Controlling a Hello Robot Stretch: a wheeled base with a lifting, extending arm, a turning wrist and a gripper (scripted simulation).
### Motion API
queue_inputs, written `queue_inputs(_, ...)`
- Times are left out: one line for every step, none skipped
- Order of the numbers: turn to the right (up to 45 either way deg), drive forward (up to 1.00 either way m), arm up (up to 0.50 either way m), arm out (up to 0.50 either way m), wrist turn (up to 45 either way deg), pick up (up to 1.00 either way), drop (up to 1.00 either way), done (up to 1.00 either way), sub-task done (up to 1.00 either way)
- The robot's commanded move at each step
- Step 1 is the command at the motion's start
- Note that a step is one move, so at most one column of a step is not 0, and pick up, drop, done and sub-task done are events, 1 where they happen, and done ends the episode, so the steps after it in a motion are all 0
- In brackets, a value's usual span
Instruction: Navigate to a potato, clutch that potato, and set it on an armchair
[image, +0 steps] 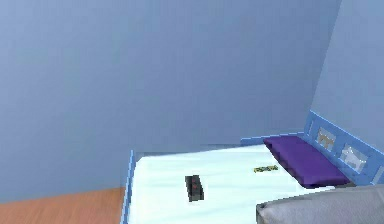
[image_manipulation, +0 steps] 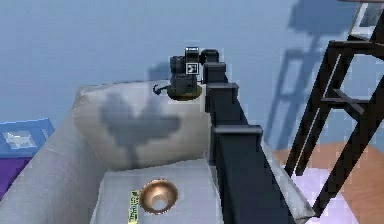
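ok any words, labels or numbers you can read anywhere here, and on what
No text can be read.
white squares on the arm: black marks, not letters.
green strip on the armchair: marks too small to read.
green tag on the bed: too small to read.

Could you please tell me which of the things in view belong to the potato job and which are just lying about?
Job: brownish lump, likely the potato, at the gripper (whether held, I cannot tell); grey armchair.
Lying about: bronze bowl; bed; purple pillow; dark ladder-like frame.
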Motion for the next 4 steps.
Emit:
queue_inputs(0.0, 0.0, -0.26, 0.0, 0.0, 0.0, 0.0, 0.0, 0.0)
queue_inputs(0.0, 0.0, -0.32, 0.0, 0.0, 0.0, 0.0, 0.0, 0.0)
queue_inputs(0.0, 0.0, 0.0, 0.0, 0.0, 0.0, 1.0, 0.0, 0.0)
queue_inputs(0.0, 0.0, 0.1, 0.0, 0.0, 0.0, 0.0, 0.0, 0.0)
